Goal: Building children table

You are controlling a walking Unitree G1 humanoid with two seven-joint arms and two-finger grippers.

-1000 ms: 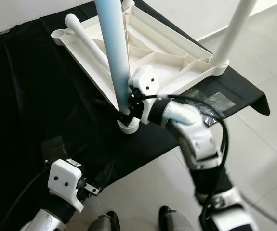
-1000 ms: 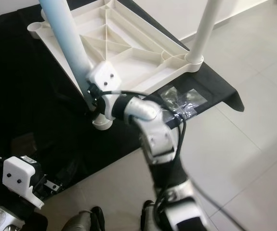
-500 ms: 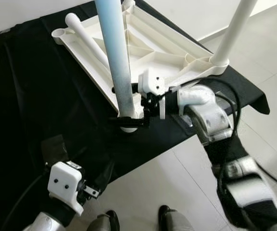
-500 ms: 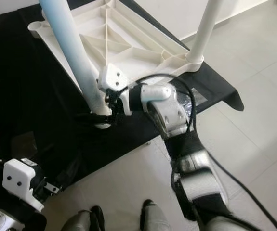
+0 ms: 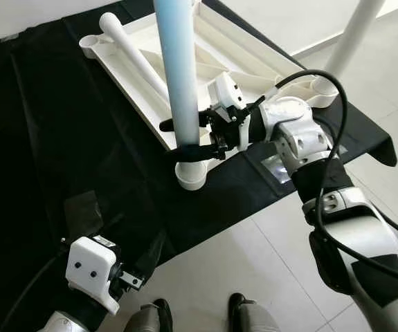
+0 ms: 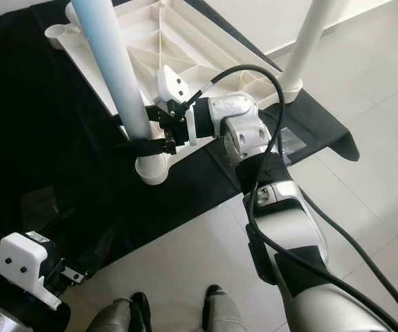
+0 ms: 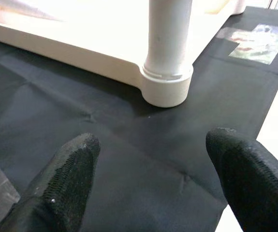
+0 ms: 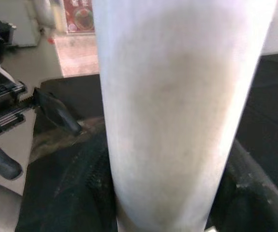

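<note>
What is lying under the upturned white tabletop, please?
A black cloth is spread under the tabletop, reaching past it to the floor edge. Whatever lies beneath the cloth is covered.

table top: white moulded plastic | leg: smooth matt plastic | cloth: black matt fabric

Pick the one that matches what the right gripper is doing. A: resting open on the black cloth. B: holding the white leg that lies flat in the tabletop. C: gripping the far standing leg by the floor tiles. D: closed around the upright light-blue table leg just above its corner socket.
D: the right gripper has its black fingers on either side of the light-blue table leg, just above the corner socket of the upturned tabletop.
</note>
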